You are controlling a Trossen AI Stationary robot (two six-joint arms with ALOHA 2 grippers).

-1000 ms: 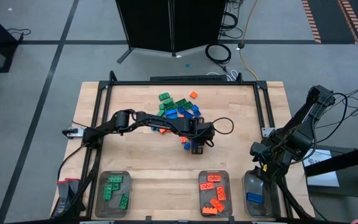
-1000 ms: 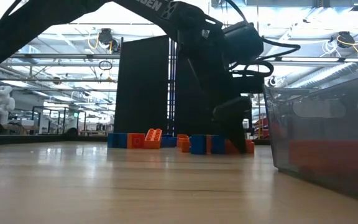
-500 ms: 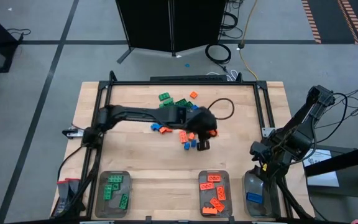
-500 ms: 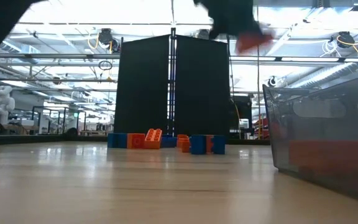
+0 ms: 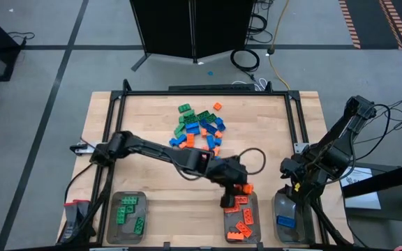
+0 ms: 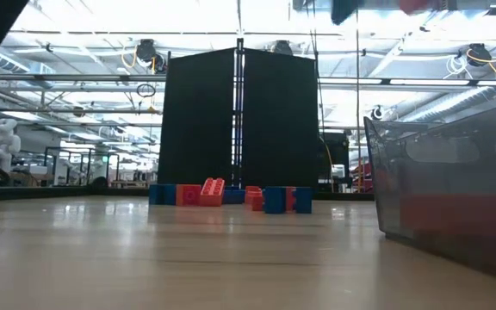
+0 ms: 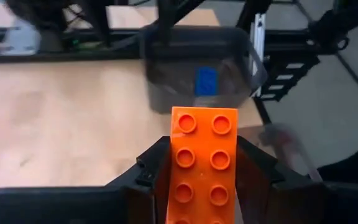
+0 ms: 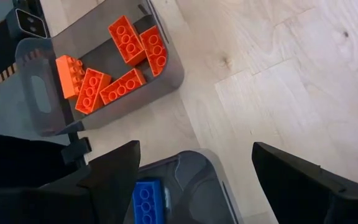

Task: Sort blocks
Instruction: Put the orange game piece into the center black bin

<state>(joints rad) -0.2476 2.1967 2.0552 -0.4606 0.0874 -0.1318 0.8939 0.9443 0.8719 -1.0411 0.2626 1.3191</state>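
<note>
The left gripper (image 5: 237,194) is clamped on an orange brick (image 7: 204,163), held above the far edge of the orange tray (image 5: 252,199). The remaining blocks (image 5: 199,125) lie piled mid-table. The right gripper (image 8: 194,171), fingers spread and empty, hovers over the blue tray (image 5: 283,206).

Even overhead light on the wooden table (image 5: 152,185); shadows under the arms soft and short. Low view: ceiling lamps behind the black panel (image 6: 239,116) blown out white; near tabletop blurred, clear tray (image 6: 455,185) hazy. Left wrist view: orange brick (image 7: 204,155) sharp, far tray and table beyond it motion-smeared.
</note>
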